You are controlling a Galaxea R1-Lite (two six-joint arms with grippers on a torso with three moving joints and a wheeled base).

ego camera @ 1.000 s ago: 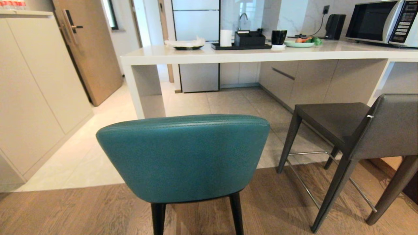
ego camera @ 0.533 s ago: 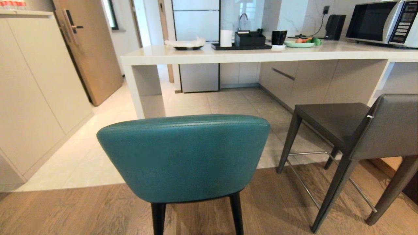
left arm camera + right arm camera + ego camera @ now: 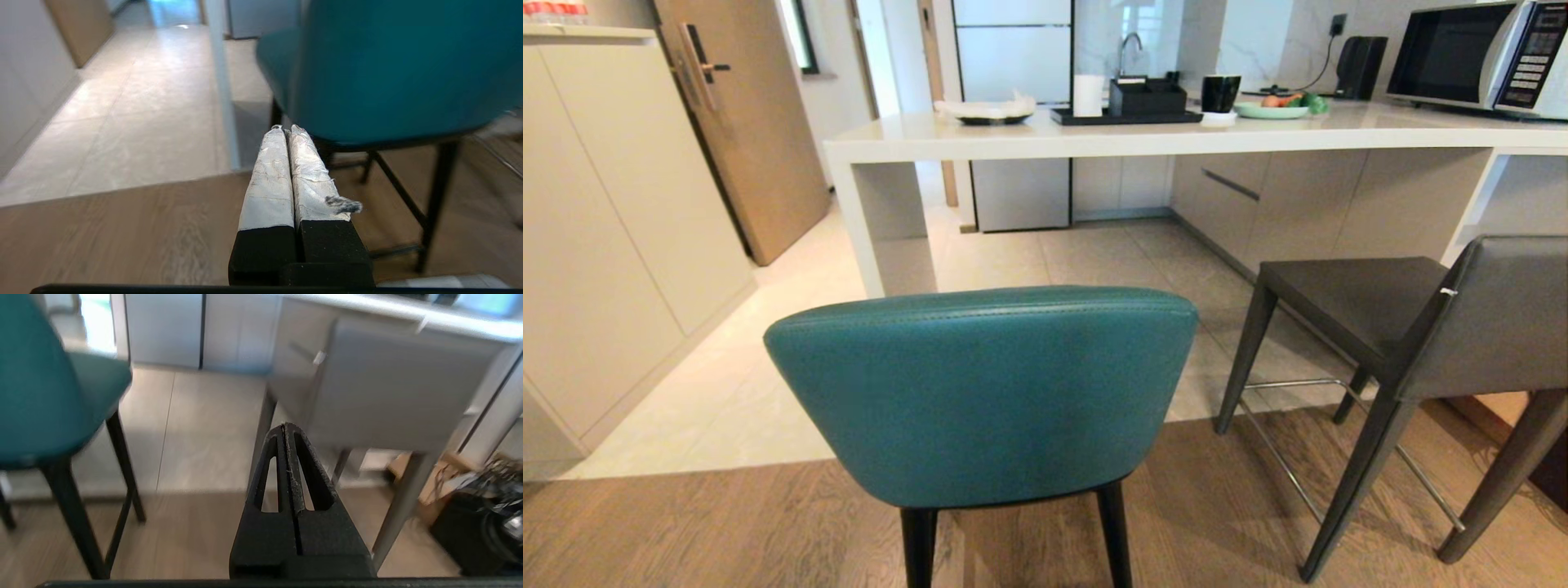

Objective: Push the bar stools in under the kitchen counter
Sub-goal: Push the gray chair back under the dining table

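Both jaws clenched, empty. Left gripper point(image 3: 286, 130) low behind the teal stool point(image 3: 984, 392), right gripper point(image 3: 286, 426) between it and the grey stool point(image 3: 1421, 327). Both stools stand near, well short of the counter point(image 3: 1143, 139). Best bet: press closed fingers flat on the teal backrest, centred, push straight far.

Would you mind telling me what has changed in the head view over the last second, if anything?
Nothing visibly changed. The teal stool and the grey stool stand where they were, both out from the kitchen counter, and the dishes, tray and microwave on top are as before. Neither hand shows in the head view; in the wrist views the left hand and right hand are shut and empty.
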